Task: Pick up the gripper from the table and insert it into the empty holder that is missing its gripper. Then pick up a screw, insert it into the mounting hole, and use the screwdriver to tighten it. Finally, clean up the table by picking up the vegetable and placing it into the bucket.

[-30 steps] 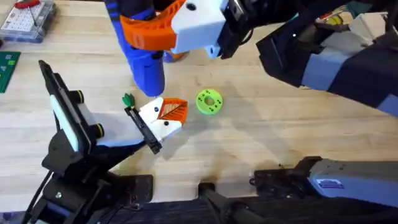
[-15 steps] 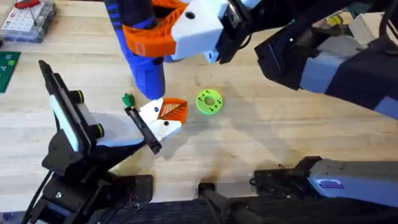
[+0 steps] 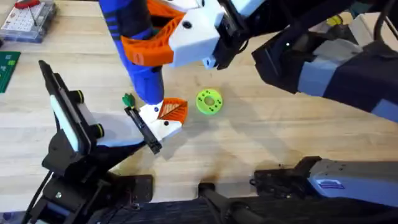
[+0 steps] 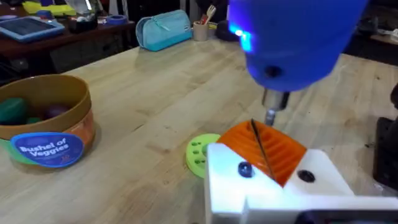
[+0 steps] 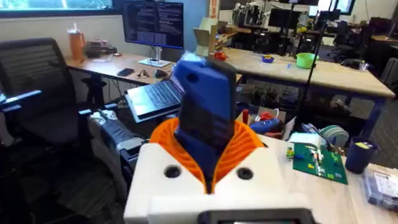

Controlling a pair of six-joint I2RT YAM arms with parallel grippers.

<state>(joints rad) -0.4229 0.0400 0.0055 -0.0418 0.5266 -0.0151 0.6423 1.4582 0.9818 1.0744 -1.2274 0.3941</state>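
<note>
Your right gripper (image 3: 163, 38) is clamped on the screwdriver (image 3: 138, 56), held upright over the middle of the table (image 3: 261, 143). Bit tip hovers by the gripper (image 3: 163, 116), which is seated in the holder (image 3: 142, 129). Left wrist view adds the bit (image 4: 271, 116) just behind the orange pad, plus the bucket (image 4: 45, 122) near the green disc (image 4: 198, 154). Overhead hides the bucket. Left gripper: empty.

- The right arm reaches from 3 o'clock toward 11 o'clock, its gripper (image 3: 149, 40) clamped on the screwdriver (image 3: 134, 37).
- The left arm's gripper is empty.
</note>
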